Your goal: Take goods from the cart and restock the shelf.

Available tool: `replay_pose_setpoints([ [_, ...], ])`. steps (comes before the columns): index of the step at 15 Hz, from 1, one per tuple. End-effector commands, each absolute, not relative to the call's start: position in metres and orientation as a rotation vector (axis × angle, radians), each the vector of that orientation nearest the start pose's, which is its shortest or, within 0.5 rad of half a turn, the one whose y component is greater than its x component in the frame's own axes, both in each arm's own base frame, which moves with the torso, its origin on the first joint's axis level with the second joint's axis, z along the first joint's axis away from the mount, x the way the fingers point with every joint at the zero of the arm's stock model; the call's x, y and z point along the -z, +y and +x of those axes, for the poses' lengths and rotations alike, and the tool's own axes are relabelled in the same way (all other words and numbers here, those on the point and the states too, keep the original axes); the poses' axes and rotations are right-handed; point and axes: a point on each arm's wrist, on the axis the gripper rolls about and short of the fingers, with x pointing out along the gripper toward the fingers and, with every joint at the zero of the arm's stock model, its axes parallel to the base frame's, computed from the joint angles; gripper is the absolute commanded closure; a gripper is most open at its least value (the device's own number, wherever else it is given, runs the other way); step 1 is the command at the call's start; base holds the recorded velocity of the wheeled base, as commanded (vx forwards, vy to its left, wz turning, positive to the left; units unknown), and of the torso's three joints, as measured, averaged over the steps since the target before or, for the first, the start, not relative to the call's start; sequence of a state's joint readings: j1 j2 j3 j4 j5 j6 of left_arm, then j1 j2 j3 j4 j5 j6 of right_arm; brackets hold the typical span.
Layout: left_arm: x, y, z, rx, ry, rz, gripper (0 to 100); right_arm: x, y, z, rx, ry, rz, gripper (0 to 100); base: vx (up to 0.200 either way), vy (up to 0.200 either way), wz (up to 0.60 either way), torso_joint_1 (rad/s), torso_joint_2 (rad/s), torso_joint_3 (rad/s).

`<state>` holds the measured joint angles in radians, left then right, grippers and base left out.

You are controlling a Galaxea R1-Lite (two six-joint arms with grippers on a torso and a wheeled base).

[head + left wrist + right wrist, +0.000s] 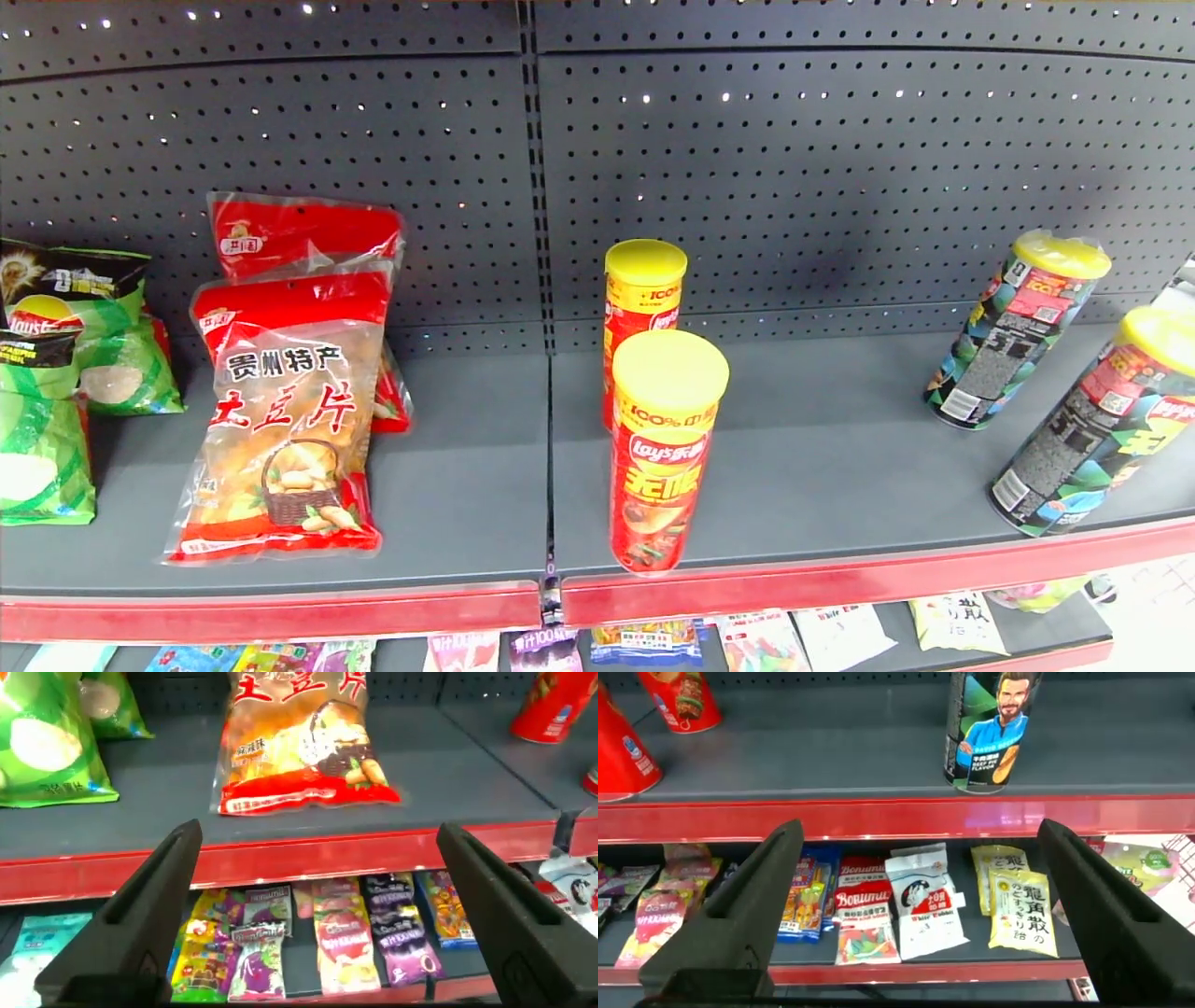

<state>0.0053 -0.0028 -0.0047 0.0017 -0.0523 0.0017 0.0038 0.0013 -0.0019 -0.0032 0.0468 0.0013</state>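
The grey shelf (822, 448) with a red front lip holds goods. Two red potato-slice bags (285, 439) lean left of centre, and the front one (304, 742) lies beyond my left gripper (320, 838). Two red chip cans with yellow lids (661, 448) stand in the middle. Two dark cans with yellow lids (1013, 331) stand at the right. My left gripper is open and holds nothing, level with the shelf's red lip. My right gripper (922, 833) is open and holds nothing, below a dark can (990, 728).
Green chip bags (47, 373) stand at the shelf's far left. The lower shelf (299, 943) carries rows of small snack packets (920, 901). A perforated dark back panel (747, 168) closes the rear. Bare shelf lies between the red cans and the dark cans.
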Motion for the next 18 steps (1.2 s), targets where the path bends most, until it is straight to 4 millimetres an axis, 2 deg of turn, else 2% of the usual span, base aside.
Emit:
replay_pose_setpoints([
  [1,-0.0757,-0.0009,-0.0229,0.029,0.000,-0.002,0,-0.0758,0.0010,-0.0228,-0.051,-0.003,0.000,0,0.000,0.000,0.00,0.000,0.00,0.000],
  [18,-0.0755,0.0000,-0.0228,-0.017,0.000,0.002,0,-0.0758,0.0010,-0.0228,-0.049,-0.003,-0.002,0,0.000,0.000,0.00,0.000,0.00,0.000],
])
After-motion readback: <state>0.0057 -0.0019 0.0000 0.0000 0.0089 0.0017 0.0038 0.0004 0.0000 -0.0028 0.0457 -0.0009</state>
